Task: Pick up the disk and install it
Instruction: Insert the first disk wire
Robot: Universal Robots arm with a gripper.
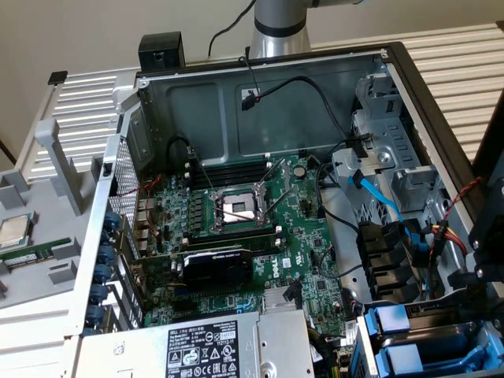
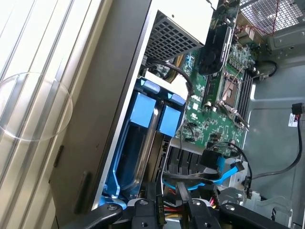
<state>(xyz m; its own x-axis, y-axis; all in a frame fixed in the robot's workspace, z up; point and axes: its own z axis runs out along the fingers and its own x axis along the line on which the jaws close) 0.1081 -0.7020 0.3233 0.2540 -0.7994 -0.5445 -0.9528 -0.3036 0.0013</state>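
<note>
Fingers (image 2: 194, 215) stand apart, nothing clamped between them; yellow and red cables (image 2: 174, 204) show through the gap. They hang low over the near corner of the open computer case (image 1: 213, 110), on the exterior view's right, just by the drive cage (image 1: 441, 332).

The disk (image 2: 143, 112) sits slotted in that cage inside its blue carrier, on the side closest to the case wall, with its blue front toward the power supply (image 1: 213, 346). The other blue-fronted carrier (image 2: 169, 119) lies just beside it, with a silver-grey strip running between the two. A light blue data cable (image 2: 224, 171) curls near the cage.

Further left lies the green motherboard (image 1: 307, 236), its processor socket (image 1: 236, 209) open, and a black graphics card (image 1: 216, 268) nearer. Outside the case, at the exterior view's left, a grey tray (image 1: 47, 307) carries a small square chip (image 1: 14, 231) and a memory stick (image 1: 31, 256). The arm's silver column (image 1: 279, 24) rises behind the far wall.
</note>
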